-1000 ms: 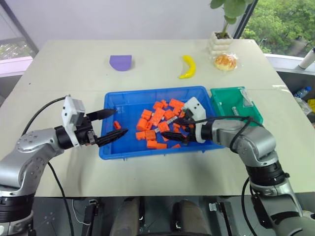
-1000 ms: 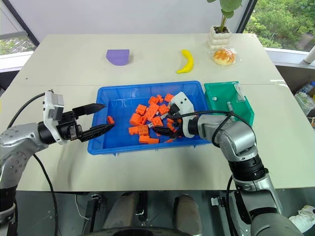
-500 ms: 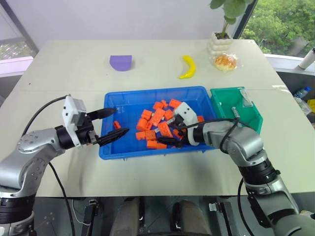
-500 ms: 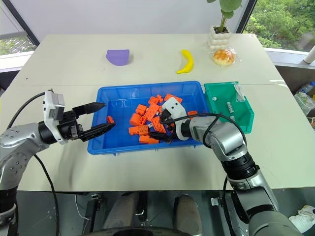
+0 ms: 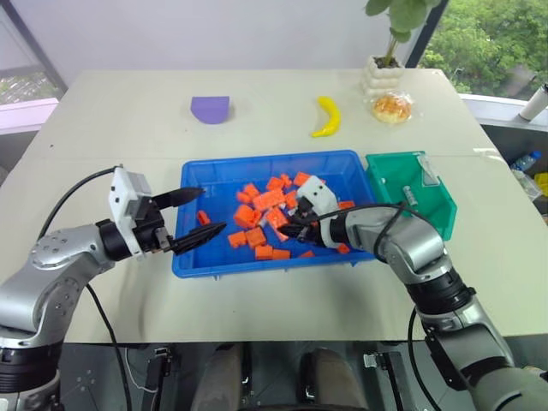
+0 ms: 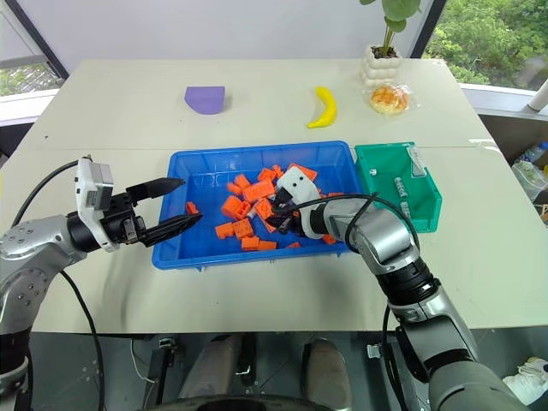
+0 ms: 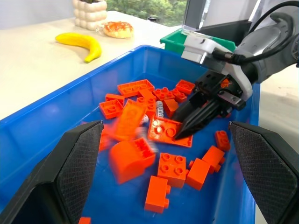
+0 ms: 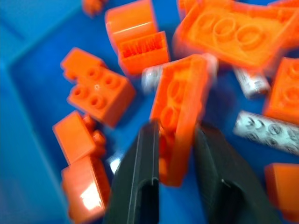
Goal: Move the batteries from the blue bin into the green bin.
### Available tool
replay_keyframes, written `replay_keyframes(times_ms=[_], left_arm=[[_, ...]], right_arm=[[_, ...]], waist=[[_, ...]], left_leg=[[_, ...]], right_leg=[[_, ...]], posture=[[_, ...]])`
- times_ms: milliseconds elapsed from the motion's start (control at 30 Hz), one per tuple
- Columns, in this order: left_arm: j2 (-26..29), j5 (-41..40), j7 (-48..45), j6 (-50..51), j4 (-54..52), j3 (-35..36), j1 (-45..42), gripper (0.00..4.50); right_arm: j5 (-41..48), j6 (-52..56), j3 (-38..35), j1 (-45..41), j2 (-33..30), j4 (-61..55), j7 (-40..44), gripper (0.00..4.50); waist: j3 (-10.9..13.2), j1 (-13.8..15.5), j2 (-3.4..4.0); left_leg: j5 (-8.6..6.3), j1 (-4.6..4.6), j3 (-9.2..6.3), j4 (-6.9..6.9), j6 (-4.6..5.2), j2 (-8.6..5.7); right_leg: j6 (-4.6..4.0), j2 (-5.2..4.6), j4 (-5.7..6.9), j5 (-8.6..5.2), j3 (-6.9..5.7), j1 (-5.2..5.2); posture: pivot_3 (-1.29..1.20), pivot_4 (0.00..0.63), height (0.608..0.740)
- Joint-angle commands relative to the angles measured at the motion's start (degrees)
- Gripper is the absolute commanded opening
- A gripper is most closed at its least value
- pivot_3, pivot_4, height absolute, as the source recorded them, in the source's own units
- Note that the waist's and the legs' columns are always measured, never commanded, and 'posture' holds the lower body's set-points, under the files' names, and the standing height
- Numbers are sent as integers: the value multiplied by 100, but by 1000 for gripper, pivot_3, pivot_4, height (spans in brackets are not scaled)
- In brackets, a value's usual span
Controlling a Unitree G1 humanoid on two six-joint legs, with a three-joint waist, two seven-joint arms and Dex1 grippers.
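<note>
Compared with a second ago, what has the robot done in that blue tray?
The right tool pushed further left into the orange blocks, scattering them, and closed onto one orange block, not a battery. The left tool, open, and the green bin stayed put.

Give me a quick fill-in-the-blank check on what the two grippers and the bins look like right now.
The right gripper has its fingers around an orange ____.
The left gripper hangs ____ over the blue bin's left end.
The batteries in the blue bin lie among ____ blocks.
The green bin sits beside the blue bin's ____ end.

Missing: block; open; orange; right
</note>
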Motion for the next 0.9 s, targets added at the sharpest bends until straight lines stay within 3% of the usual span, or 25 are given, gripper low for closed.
replay_keyframes(times_ms=[33, 267, 567, 767, 867, 900], left_arm=[[33, -39, -5, -95, -154, 190, 49, 4500], [46, -41, -12, -95, -110, 208, 48, 4500], [29, -20, -16, -107, -84, 183, 41, 4500], [78, -14, -38, -90, -63, 238, 96, 4500], [105, -27, -38, -76, -71, 295, 139, 4500], [119, -35, -34, -66, -70, 331, 166, 4500]], right_arm=[[59, 171, -160, -152, -14, -218, 30, 947], [151, 304, -595, -678, -29, -256, 11, 947], [-501, -660, -610, -1024, -500, 886, 189, 947], [-235, -580, -512, -1016, -189, 518, 501, 947], [-220, -529, -460, -1055, 69, 398, 448, 1770], [-195, -506, -448, -1093, 176, 357, 430, 2290]], waist=[[0, -2, 0], [1, -5, 2], [1, -1, 1], [2, -49, 2], [2, -26, 2], [2, -18, 2]], left_leg=[[0, 0, 2, 0, 0, 0], [0, 0, 2, 0, 0, 0], [0, 0, 4, -1, 1, -4], [1, 0, 8, -9, -1, 6], [0, 0, 7, -8, -1, 5], [0, 0, 7, -7, -1, 4]], right_leg=[[0, -1, 0, 0, 0, -1], [0, -1, 1, 0, 1, -3], [0, -4, 0, 0, 1, -2], [0, 3, 1, 0, 1, -10], [0, 2, 1, 0, 1, -9], [0, 1, 0, 0, 1, -8]], posture=[[0, 150, 739], [0, 150, 739], [0, 150, 739], [0, 150, 739], [0, 150, 739], [0, 150, 739]])
